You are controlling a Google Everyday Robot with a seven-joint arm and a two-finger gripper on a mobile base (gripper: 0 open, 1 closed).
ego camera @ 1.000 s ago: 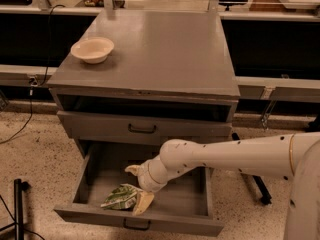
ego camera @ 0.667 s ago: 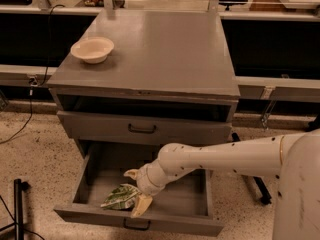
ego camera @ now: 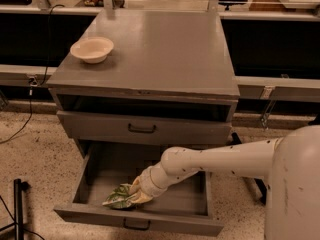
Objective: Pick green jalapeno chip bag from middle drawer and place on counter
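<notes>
The green jalapeno chip bag [ego camera: 116,198] lies crumpled on the floor of the open middle drawer [ego camera: 190,223], near its front left. My white arm reaches in from the right. The gripper [ego camera: 134,193] is down in the drawer at the bag's right end and touches or overlaps it. The grey counter [ego camera: 165,49] tops the cabinet above.
A cream bowl [ego camera: 92,49] stands on the counter's left side. The shut grey drawer [ego camera: 142,128] sits directly above the open one, with an open slot above it. A dark stand [ego camera: 18,204] is on the floor at the left. My white body fills the lower right.
The gripper has moved lower in the drawer, at the bag's right end. The bag has stayed in about the same place.
</notes>
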